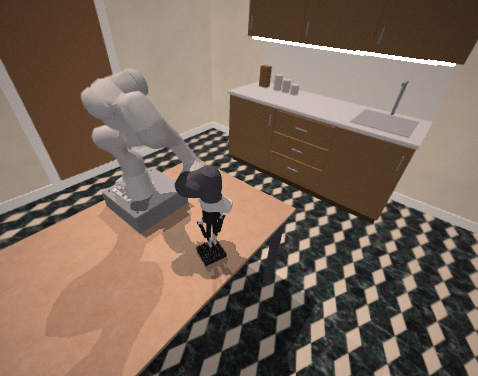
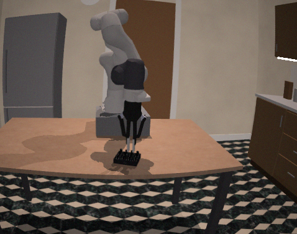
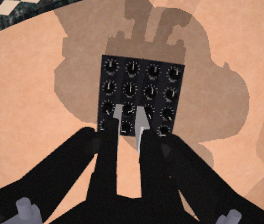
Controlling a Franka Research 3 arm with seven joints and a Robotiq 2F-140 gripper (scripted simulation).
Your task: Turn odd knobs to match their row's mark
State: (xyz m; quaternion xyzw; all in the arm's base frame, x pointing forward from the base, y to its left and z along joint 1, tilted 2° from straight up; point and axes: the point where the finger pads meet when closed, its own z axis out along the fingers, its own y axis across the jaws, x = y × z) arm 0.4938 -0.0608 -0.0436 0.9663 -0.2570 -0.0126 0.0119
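Kitchen room, wooden table (image 2: 186, 146) in the middle; grey arm base (image 1: 154, 210) on it; black knob box (image 2: 127, 158) sits just in front of that base, near the table's edge. Gripper (image 3: 130, 123) hangs upright right over the box, fingers narrowly apart, either side of one knob in the third row from the top of the wrist view; cannot tell if they touch it.

The wooden table (image 2: 186, 146) carries the black knob box (image 2: 127, 157) and the arm's grey base (image 2: 102, 129).

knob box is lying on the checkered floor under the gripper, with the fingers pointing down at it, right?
Not quite: the knob box stands on the wooden table, not on the floor, as the exterior view shows. The gripper does hang over it, fingers pointing down.
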